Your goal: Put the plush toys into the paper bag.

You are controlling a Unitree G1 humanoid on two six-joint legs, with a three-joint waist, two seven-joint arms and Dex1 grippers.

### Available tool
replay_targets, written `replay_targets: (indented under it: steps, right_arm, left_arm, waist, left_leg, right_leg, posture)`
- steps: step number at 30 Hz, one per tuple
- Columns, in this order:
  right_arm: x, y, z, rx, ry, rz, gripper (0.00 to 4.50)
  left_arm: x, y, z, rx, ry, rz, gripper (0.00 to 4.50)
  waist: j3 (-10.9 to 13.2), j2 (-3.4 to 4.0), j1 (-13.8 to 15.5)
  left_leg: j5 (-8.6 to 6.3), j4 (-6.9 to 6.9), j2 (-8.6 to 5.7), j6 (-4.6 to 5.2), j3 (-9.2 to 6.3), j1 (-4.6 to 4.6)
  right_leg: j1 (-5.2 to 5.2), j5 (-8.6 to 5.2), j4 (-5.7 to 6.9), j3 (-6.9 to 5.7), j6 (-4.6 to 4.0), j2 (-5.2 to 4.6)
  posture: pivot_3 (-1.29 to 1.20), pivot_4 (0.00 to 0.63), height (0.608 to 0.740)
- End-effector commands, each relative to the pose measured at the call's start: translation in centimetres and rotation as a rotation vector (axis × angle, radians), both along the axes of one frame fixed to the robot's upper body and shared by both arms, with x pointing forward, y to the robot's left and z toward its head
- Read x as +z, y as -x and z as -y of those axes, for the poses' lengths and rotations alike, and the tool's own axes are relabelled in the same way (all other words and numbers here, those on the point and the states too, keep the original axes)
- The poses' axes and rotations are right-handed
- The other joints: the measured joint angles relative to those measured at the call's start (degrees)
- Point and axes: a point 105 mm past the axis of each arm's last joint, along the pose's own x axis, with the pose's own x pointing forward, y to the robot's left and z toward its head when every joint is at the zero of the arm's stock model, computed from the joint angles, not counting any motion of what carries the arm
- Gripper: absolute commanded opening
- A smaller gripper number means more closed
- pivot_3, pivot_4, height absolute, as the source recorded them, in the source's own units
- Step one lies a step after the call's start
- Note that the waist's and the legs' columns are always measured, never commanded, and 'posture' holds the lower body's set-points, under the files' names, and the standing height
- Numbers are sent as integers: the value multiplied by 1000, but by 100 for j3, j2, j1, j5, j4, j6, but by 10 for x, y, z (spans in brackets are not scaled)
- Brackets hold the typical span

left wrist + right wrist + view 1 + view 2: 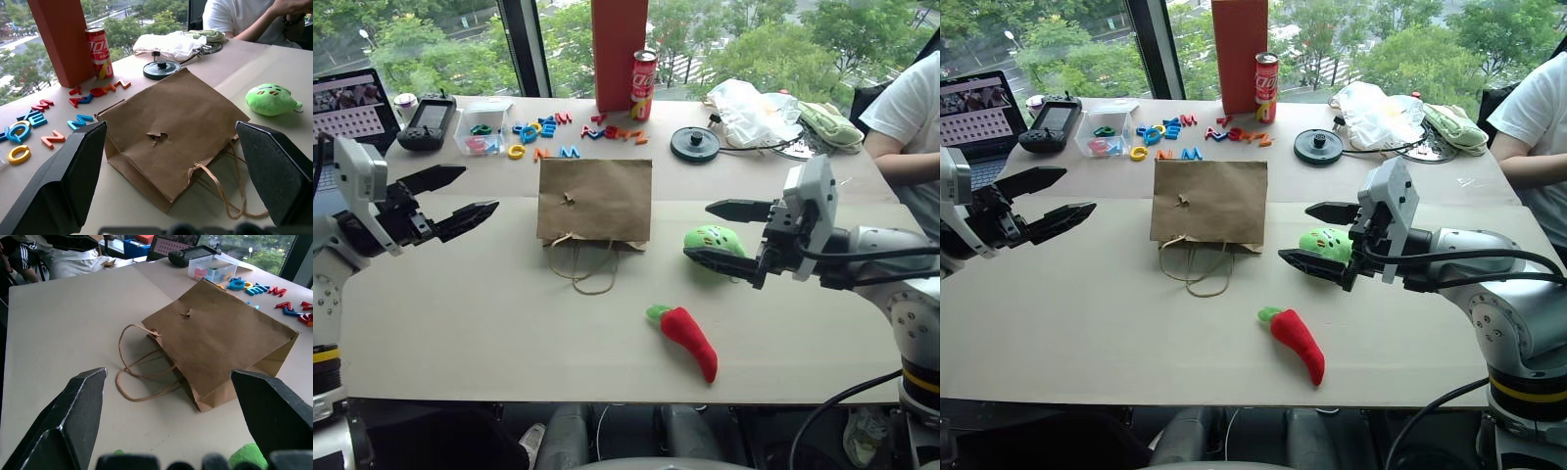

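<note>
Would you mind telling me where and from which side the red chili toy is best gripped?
Probably across the thick middle of the red chili pepper, coming from above with the fingers spanning its narrow width. It lies flat on the table, slanted, with bare surface around it, and the open right gripper is the nearer one.

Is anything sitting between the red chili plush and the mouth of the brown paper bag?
Nothing visible: bare table lies between the long red chili plush toy and the flat-lying brown kraft paper bag. Only the bag's own cord handles trail out from its mouth.
</note>
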Motion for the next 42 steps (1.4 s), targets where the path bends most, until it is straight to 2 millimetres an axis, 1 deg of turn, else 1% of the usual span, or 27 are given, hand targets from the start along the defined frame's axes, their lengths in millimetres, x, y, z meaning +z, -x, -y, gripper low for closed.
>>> replay_targets:
  steps: [1, 3, 5, 6, 9, 11, 13, 16, 18, 20, 23, 27, 31, 34, 36, 38, 39, 40, 42]
  right_arm:
    - [9, 1, -1, -6, -8, 63, 4474]
    - [5, -1, 1, -31, 4, 60, 4474]
    - [3, -4, 2, -51, 11, 59, 4474]
    - [3, -4, 3, -57, 12, 59, 4474]
    - [0, -5, 3, -69, 18, 54, 4474]
    - [-2, -4, 2, -71, 23, 50, 4474]
    - [-3, -4, 1, -74, 24, 51, 4474]
    - [-4, -5, 5, -101, 35, 50, 4474]
    - [-4, -4, 7, -113, 37, 49, 4474]
    - [-3, -3, 8, -120, 34, 50, 4474]
    - [-3, -3, 9, -130, 30, 50, 4474]
    - [-3, -4, 12, -159, 29, 53, 4474]
    - [-3, -4, 14, -179, 24, 53, 4474]
    - [-3, -6, 16, -204, 22, 59, 4500]
    - [-3, -7, 17, -214, 20, 60, 4500]
    - [-4, -8, 17, -217, 22, 59, 4500]
    - [-4, -8, 17, -217, 23, 58, 4500]
    - [-5, -8, 16, -218, 23, 57, 4500]
    - [-5, -8, 16, -219, 25, 57, 4500]
  left_arm:
    - [3, -1, -3, -11, -39, 10, 4500]
    - [-23, -10, -8, -6, -174, -14, 4500]
    - [-40, -17, -10, -19, -297, -12, 4500]
    - [-46, -22, -11, -17, -377, 17, 4500]
    - [-61, -33, -9, -40, -585, 120, 4500]
    - [-67, -42, -3, -66, -713, 206, 4500]
    - [-71, -51, 6, -82, -794, 296, 4500]
    - [-78, -61, 29, -141, -836, 416, 4500]
    - [-85, -66, 44, -175, -852, 461, 4500]
    - [-94, -70, 55, -204, -875, 491, 4500]
    - [-95, -77, 72, -212, -848, 537, 4500]
    - [-92, -82, 86, -221, -821, 583, 4500]
    - [-92, -81, 90, -243, -806, 591, 4500]
    - [-95, -81, 91, -263, -812, 579, 3770]
    - [-95, -81, 92, -268, -808, 577, 3060]
    - [-94, -81, 93, -271, -807, 577, 2235]
    - [-94, -81, 94, -275, -807, 578, 2079]
    - [-94, -81, 95, -277, -807, 578, 1567]
    - [-94, -81, 96, -285, -800, 579, 836]
  waist:
    - [0, 0, 0]
    - [0, 0, 4]
    - [-1, 1, 10]
    - [-1, 1, 13]
    - [-1, 0, 31]
    - [-1, -1, 62]
    - [-1, 0, 97]
    - [-1, -1, 139]
    - [-1, -1, 146]
    - [-2, -2, 143]
    - [-2, -2, 131]
    - [-2, -3, 128]
    - [-2, -3, 119]
    - [-2, -3, 122]
    - [-2, -3, 125]
    - [-2, -3, 129]
    - [-2, -3, 129]
    - [-2, -3, 129]
    - [-2, -3, 130]
  left_leg:
    - [0, 0, 0, 0, 0, 0]
    - [0, 0, -3, 0, 1, 2]
    - [0, 0, -7, 0, 5, 6]
    - [0, 0, -9, 0, 13, 6]
    - [0, 1, -8, 0, 21, -3]
    - [0, 2, -7, 0, 21, -8]
    - [-4, 2, -7, 6, 24, -12]
    - [-8, 5, -9, 14, 30, -17]
    - [-12, 8, -8, 21, 32, -21]
    - [-15, 12, -10, 26, 35, -27]
    - [-17, 13, -11, 29, 35, -29]
    - [-17, 15, -11, 29, 34, -27]
    - [-17, 15, -10, 29, 31, -25]
    - [-17, 16, -11, 29, 32, -26]
    - [-17, 16, -11, 29, 32, -26]
    - [-17, 18, -11, 29, 32, -26]
    - [-17, 18, -11, 29, 32, -26]
    - [-17, 18, -11, 29, 32, -26]
    - [-17, 18, -12, 29, 31, -26]
  right_leg:
    - [0, 0, 0, 0, 0, 0]
    - [1, 0, 1, 0, 0, 0]
    - [3, -1, 2, 0, -1, 0]
    - [1, -1, 3, 1, -2, 0]
    - [-4, 0, 0, -2, -3, 0]
    - [-6, 0, -5, -3, -3, -1]
    - [-5, 0, -15, -4, -3, -2]
    - [0, 2, -24, -6, -1, -4]
    - [1, 4, -30, -7, 3, -5]
    - [0, 6, -35, -8, 5, -5]
    - [-2, 6, -37, -8, 7, -2]
    - [0, 6, -33, -9, 7, -1]
    - [0, 6, -32, -8, 8, 0]
    - [1, 6, -32, -9, 8, 0]
    - [1, 6, -32, -9, 8, 0]
    - [1, 7, -32, -9, 8, 0]
    - [2, 7, -32, -9, 8, 0]
    - [2, 7, -32, -9, 8, -1]
    - [3, 7, -32, -9, 9, -1]
  posture:
    - [0, 150, 739]
    - [0, 150, 739]
    - [0, 150, 739]
    - [0, 150, 739]
    - [0, 150, 739]
    - [0, 150, 739]
    - [0, 150, 739]
    - [0, 150, 739]
    - [0, 150, 739]
    - [0, 150, 739]
    - [0, 150, 739]
    - [0, 150, 739]
    - [0, 150, 739]
    - [0, 150, 739]
    - [0, 150, 739]
    - [0, 150, 739]
    - [0, 150, 739]
    - [0, 150, 739]
    - [0, 150, 739]
